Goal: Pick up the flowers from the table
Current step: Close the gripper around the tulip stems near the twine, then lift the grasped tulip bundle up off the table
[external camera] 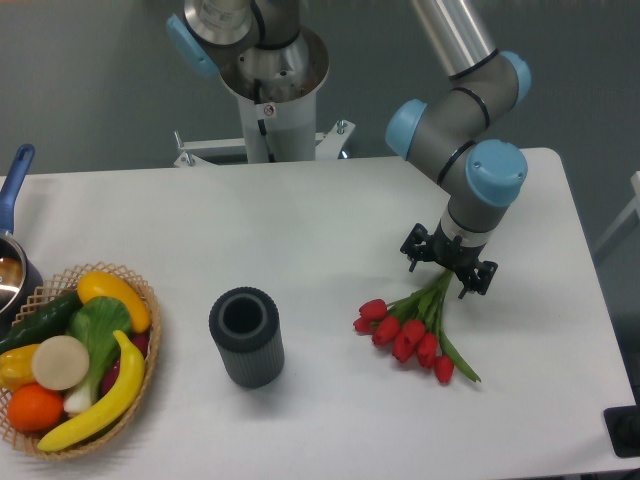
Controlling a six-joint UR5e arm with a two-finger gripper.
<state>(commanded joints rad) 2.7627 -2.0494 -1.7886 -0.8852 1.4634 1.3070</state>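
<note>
Black and low over the white table (330, 210), the gripper (447, 270) sits right above the upper end of the green stems; from this angle its fingers cannot be made out well enough to say whether they are spread or closed, or whether they touch the stems. The flowers (412, 330) lie flat on the table, right of centre. Their long axis runs on a diagonal: stem ends up and to the right beneath the gripper, red buds fanned out down and to the left. About seven buds can be counted, in one bunch, with one long green leaf or stem trailing off toward the lower right. Above the gripper rises the grey arm with its light-blue joint caps.

Well to the left of the flowers stands one dark ribbed cylinder (246, 336), open at the top. Farther left, at the table's edge, is one wicker basket (150, 350) of fruit and vegetables, and beside it a pot with one blue handle (17, 175).
</note>
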